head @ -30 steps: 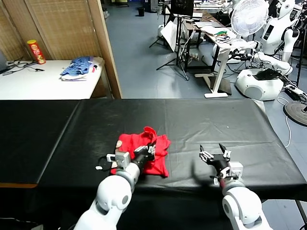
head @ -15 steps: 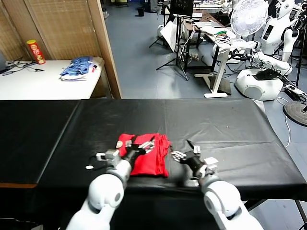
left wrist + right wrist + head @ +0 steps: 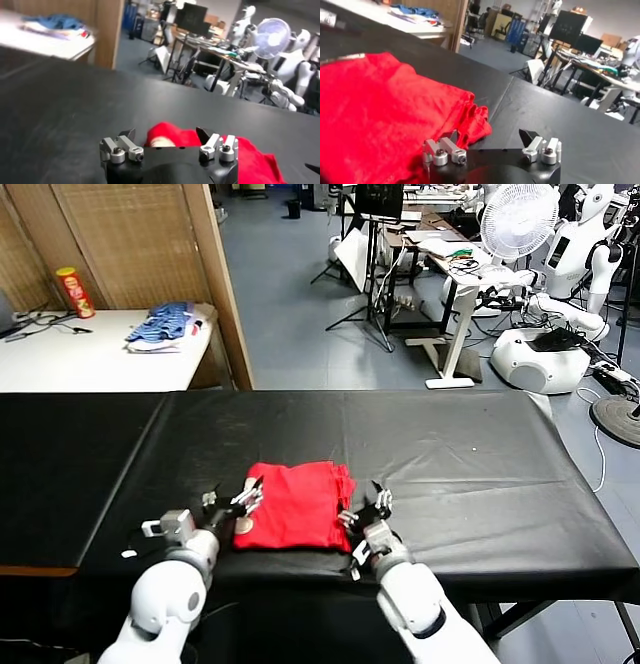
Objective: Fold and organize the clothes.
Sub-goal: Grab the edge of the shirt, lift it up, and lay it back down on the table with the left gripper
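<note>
On the black table [image 3: 450, 444] we flank the folded red T-shirt [image 3: 293, 516], left gripper [image 3: 243, 501] and right gripper [image 3: 366, 506] both spread empty; a careless pinch could snag and unfold it.

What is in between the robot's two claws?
The folded red T-shirt lies between the left claw and right claw, on the black table, in the head view.

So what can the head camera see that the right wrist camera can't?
Only the head view shows both open hands together, the left hand and right hand on either side of the red T-shirt, plus the red can. Only the right wrist view shows the shirt's bunched edge up close. Both show the shirt, black table and blue-and-white pile.
</note>
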Robot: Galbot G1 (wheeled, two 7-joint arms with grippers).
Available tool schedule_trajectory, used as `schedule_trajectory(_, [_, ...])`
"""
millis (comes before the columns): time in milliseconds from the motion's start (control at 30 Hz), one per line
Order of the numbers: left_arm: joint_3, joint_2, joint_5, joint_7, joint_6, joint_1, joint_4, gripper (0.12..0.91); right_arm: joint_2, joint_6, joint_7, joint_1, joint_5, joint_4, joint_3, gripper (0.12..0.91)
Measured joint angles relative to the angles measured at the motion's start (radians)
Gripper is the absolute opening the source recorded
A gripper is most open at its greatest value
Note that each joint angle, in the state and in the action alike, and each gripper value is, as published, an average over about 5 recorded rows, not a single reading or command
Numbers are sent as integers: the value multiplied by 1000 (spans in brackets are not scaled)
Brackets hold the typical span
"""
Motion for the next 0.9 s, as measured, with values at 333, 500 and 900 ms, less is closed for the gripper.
schedule_trajectory(333, [-54,-32,-200,17,-28,20,55,793,-27,49,13,-47,264,144,89,798])
schedule_trajectory(500, [-55,-41,-272,20,-25,27,71,653,-31,45,19,-57,300,195,118,798])
schedule_trajectory(900, [-55,-46,-284,-3,-22,18,75,136,-22,-14,78,-81,281,239,164,798])
